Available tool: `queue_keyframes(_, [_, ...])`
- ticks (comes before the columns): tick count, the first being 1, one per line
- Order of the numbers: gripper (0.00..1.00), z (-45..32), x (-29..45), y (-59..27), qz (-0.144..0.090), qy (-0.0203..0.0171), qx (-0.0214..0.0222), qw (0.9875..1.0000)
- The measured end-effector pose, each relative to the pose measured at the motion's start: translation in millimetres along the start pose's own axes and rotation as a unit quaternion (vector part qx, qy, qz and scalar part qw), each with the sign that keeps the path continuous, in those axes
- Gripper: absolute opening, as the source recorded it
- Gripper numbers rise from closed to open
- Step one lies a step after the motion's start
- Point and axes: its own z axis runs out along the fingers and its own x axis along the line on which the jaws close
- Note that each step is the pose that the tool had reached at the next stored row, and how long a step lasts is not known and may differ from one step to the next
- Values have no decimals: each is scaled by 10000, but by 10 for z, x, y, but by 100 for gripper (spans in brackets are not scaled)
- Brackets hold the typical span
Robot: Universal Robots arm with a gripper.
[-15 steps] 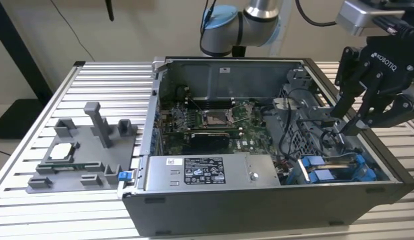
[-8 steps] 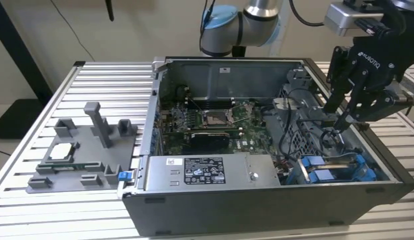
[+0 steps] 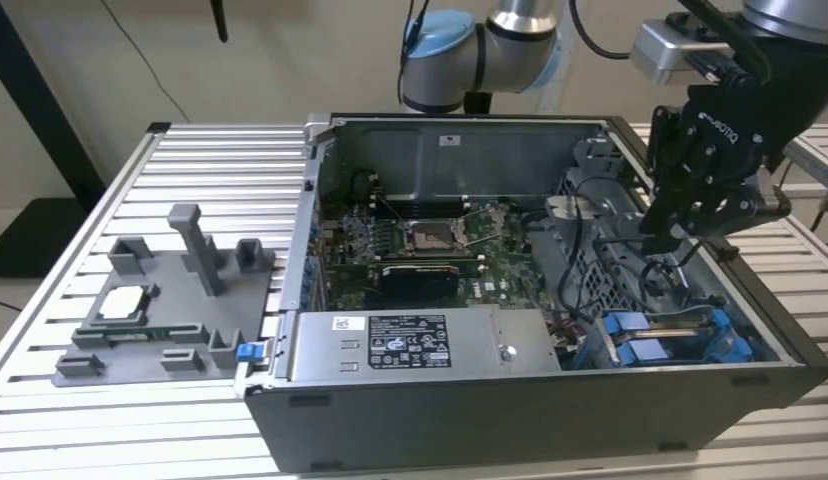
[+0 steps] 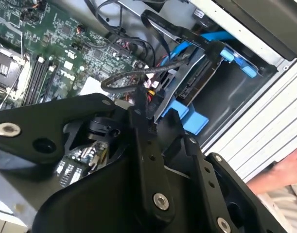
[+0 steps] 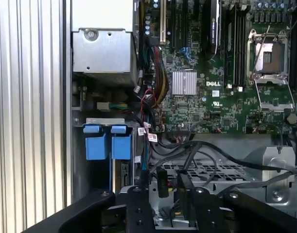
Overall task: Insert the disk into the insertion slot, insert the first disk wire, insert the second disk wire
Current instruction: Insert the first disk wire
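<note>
Exterior view, read as a dial: the open grey metal computer case (image 3: 521,420) lies on its side at the centre of the slatted aluminium surface (image 3: 214,180). This leaves its interior facing up, so the arm can come in from above. The black claw (image 3: 661,228) hangs at about three o'clock, dipped just inside the case wall above the perforated grey metal cage (image 3: 594,285).

At about four o'clock sits the narrow grey metal insertion slot with bright blue plastic rails (image 3: 674,340). The flat silver-grey disk in its blue carrier bracket (image 4: 194,87) appears in the second wrist view to lie edge-on between those rails. I judge it already seated, which would explain why the claw is busy among the cables instead.

In the second wrist view a thin black looped wire (image 4: 121,80) runs right up to the claw (image 4: 153,109). In the first wrist view a small black rectangular connector (image 5: 162,183) stands at the claw's (image 5: 162,189) tip, beside the slot's two blue tabs (image 5: 102,143). That suggests one of the disk wires is being handled, with its plug held end-on so it can meet a socket. Whether the claw is apart or clamped on that connector I cannot tell.

A grey plastic fixture holding a small square chip (image 3: 127,300) rests at nine o'clock, well apart from the work. A person's hand (image 4: 289,167) waits outside the case on the surface.
</note>
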Motion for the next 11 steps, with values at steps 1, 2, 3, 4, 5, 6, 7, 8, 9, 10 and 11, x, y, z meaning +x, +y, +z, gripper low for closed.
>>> queue_keyframes(1, [0,8,0,0,0,0,4,10000])
queue_keyframes(2, [0,18,1,0,0,0,10,10000])
queue_keyframes(3, [0,28,1,0,0,0,17,10000])
queue_keyframes(4, [0,37,1,-1,0,-1,23,10000])
queue_keyframes(5, [0,48,1,-1,-1,-1,26,10000])
queue_keyframes(6, [0,58,2,-1,-1,-1,31,10000])
queue_keyframes(7, [0,66,2,-2,-1,-1,36,10000])
queue_keyframes(8, [0,67,2,-2,-1,0,38,10000])
queue_keyframes(9, [0,68,2,-2,-1,0,38,10000])
queue_keyframes(10, [0,69,3,-2,-1,0,38,10000])
queue_keyframes(11, [0,71,6,-2,-1,-1,38,10000])
